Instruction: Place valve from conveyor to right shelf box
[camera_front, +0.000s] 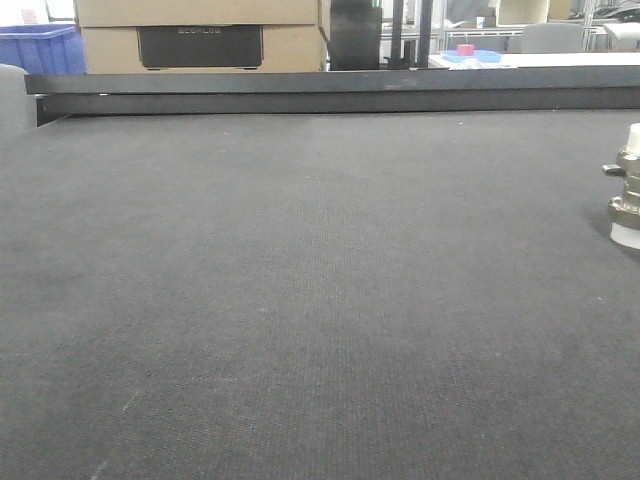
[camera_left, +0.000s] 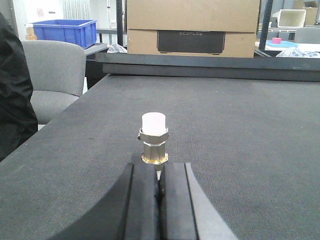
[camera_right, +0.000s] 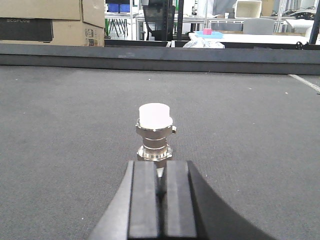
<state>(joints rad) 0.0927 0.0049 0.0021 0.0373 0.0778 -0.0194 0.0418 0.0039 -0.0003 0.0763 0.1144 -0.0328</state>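
- Valve (camera_right: 155, 132) stands upright on the conveyor (camera_right: 60, 150) surface, presenting its ribbed body for a side grasp.
- Right gripper (camera_right: 160, 166), left gripper (camera_left: 159, 169): fingers together, each centred behind a valve.

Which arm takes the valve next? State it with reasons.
Right, probably. The valve stands far right on the conveyor in the front view, and close ahead of the shut right gripper.
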